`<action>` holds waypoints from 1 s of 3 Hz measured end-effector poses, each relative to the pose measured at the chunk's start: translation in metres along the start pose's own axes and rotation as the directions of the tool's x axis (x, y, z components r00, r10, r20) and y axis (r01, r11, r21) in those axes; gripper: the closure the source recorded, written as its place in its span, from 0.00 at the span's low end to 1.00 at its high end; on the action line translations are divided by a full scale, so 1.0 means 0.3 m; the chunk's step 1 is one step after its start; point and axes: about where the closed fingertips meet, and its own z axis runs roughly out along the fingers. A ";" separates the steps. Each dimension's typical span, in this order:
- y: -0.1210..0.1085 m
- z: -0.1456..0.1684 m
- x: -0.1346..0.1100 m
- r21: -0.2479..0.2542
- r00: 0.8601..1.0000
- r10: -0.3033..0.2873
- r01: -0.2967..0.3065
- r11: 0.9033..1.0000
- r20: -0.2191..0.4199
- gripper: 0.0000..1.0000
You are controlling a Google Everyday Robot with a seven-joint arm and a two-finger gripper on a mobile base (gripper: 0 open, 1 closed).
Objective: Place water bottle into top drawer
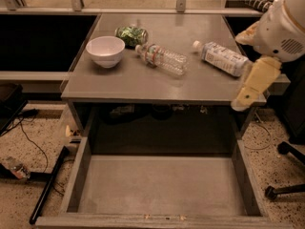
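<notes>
The water bottle (162,58) is clear and ribbed with a red-and-white label band. It lies on its side at the middle of the grey table top (143,82), cap pointing left. The top drawer (162,187) is pulled out below the table's front edge, wide and shallow with a flat grey bottom and nothing in it. My arm comes in from the right, and its cream end with the gripper (240,99) hangs over the table's right front corner. The gripper is well right of the water bottle and holds nothing that I can see.
A white bowl (105,50) and a green can (131,35) sit at the table's back left. A second bottle with a whitish-blue label (221,57) lies at the right, close to my arm. A chair base (286,175) and cables (28,142) are on the floor.
</notes>
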 end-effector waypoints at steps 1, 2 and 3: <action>-0.078 0.073 -0.060 0.013 0.994 -0.008 0.007 1.000 0.109 0.00; -0.141 0.124 -0.102 0.056 0.987 0.011 -0.021 0.998 0.160 0.00; -0.141 0.124 -0.104 0.057 0.987 0.010 -0.020 0.998 0.160 0.00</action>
